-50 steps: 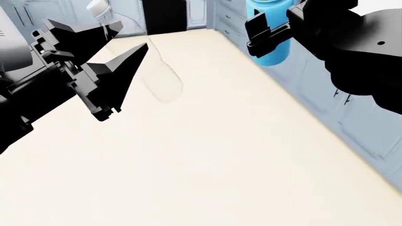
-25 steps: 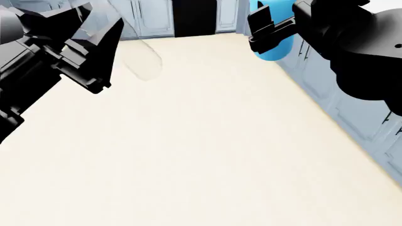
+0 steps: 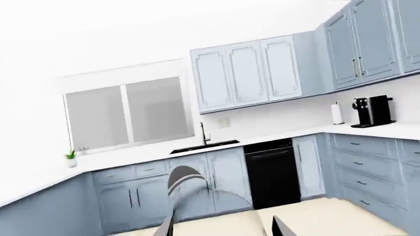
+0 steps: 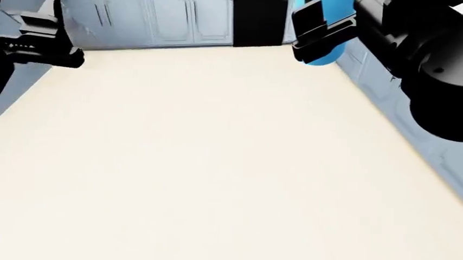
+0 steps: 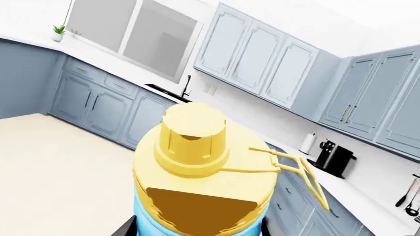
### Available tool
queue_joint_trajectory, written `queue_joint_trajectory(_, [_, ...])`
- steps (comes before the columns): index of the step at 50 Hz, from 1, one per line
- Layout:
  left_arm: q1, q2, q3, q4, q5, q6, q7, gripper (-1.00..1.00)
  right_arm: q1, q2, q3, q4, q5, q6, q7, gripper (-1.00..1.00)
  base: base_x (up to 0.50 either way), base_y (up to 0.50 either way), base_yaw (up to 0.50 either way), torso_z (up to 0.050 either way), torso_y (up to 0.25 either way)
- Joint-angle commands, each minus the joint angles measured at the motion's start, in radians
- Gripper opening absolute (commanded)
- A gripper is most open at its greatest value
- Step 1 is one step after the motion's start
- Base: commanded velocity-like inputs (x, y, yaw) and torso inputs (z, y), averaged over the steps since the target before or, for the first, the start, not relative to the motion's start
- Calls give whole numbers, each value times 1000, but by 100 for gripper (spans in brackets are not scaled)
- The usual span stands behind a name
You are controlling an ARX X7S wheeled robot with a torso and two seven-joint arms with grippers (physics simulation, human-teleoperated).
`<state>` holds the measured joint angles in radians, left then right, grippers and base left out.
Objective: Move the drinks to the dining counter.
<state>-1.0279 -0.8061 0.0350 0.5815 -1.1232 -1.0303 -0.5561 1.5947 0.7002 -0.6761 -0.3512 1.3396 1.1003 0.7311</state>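
Right end effector [image 4: 318,33], far right, clamped on sky-blue flask [image 4: 323,32], held aloft above cream floor [image 4: 217,162]; yellow lid [image 5: 196,147] up. Left end effector [image 4: 43,46], far left: fingers spread around clear bottle [image 3: 196,194]; firm grip unclear.

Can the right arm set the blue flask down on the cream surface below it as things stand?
Probably not. The right gripper is shut on the blue flask, which hangs over the far right part of the cream surface. The head view shows nothing on the surface beneath it, but that surface is the floor, far below the gripper.
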Motion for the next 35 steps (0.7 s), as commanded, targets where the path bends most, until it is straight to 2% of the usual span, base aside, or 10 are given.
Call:
queue_joint_trajectory(1, [-104,-45,85,62,65,-113,-161,-100,19,10,22,-30,13,29,22,-100,36,499,387,0,0])
queue_joint_trajectory(7, [-150,-68,215,83,173,-124,-125,-100,19,2,12,-26,5,28,13,-100,28,499,389,0,2])
queue_joint_trajectory(11, [-156,-66,247,79,193,-118,-107,-100,10,0,4,-23,-4,23,7,-100,16,500,389,3,3])
queue_joint_trajectory(35, [-112,-67,267,48,221,-57,-72,-100,-6,-5,-12,-9,-30,3,-14,-100,-18,499,390,0,2])
